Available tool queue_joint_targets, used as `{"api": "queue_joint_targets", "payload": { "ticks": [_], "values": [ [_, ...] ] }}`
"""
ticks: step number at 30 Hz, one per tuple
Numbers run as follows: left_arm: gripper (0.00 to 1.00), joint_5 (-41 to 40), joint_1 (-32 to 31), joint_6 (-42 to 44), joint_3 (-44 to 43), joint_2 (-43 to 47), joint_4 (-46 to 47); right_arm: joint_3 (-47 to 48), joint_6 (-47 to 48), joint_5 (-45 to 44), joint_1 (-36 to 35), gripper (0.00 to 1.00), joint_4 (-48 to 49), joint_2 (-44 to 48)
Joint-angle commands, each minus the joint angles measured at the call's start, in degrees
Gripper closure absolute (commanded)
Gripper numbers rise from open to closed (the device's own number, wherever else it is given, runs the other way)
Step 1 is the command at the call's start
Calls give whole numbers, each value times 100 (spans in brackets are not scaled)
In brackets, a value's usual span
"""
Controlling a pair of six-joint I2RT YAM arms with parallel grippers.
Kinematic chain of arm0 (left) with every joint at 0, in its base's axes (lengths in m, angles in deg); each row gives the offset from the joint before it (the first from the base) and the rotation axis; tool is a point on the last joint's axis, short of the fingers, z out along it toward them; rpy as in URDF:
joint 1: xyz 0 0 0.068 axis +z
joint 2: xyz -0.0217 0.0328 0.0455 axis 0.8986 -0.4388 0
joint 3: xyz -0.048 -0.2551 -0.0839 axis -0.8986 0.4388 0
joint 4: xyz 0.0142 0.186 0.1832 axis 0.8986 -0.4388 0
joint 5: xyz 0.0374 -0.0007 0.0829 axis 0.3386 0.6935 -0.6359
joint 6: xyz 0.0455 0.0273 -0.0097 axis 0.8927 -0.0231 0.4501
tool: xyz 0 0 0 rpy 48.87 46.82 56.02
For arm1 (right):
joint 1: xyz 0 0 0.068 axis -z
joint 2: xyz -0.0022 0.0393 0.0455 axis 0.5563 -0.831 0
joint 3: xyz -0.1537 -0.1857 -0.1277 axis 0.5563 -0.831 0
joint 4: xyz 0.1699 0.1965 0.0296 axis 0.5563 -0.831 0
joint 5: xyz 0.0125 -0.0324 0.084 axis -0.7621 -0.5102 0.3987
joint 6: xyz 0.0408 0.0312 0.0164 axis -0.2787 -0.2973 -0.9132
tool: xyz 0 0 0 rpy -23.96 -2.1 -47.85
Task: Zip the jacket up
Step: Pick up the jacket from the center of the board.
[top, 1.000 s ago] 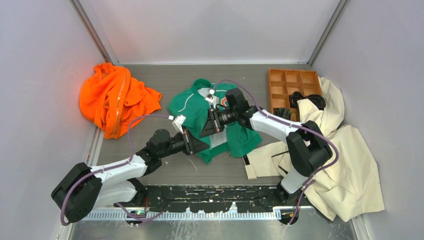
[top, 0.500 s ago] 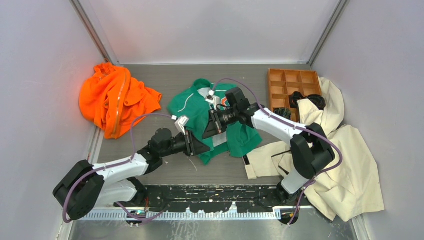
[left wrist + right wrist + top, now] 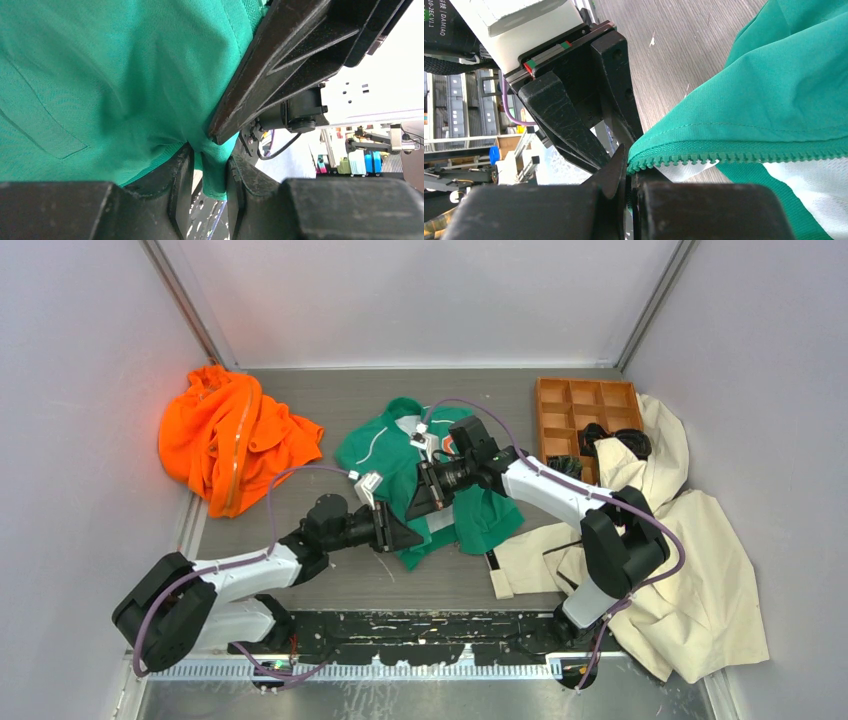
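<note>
Jacket point(image 3: 385, 455): green, lies rumpled mid-table point(image 3: 340, 390), collar toward the far side, front open, pale lining showing. Both arms meet at its near hem.

Right gripper point(image 3: 629, 175): jaws together, pinching the jacket's front edge right at the zipper teeth point(image 3: 734, 156). The toothed edge runs off to the right from the pinch, with white lining point(image 3: 814, 190) below it. The edge is lifted off the table at the grip.

Left gripper point(image 3: 210, 200): jaws apart, a narrow gap. A fold of green cloth hangs down between the fingers point(image 3: 180, 185) and looks loose, not squeezed. It sits just near and left of the right gripper, tips almost touching; the right one's dark finger crosses the left wrist view.

Zipper not joined; only one side of the teeth is in view.

Orange garment point(image 3: 225, 435): heaped far left, apart from the jacket. Cream coat point(image 3: 690, 570): spread at right, under the right arm. Wooden tray point(image 3: 580, 405): far right, with dark items in its near compartments.
</note>
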Motion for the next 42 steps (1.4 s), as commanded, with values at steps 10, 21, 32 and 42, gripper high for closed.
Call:
{"api": "queue_joint_targets", "payload": {
  "ticks": [10,21,32,42],
  "values": [
    [66,194,39,14,-270,-241,546,290,112,67,-82,99,48,129],
    [66,228,47,2,-343,-323,568,267,120,86,-111,99,46,140],
    [66,260,52,-33,-363,-379,643,267,120,77,-136,99,48,104],
    [100,315,90,-42,-248,-367,806,355,388,-29,-139,91,-190,191]
  ]
}}
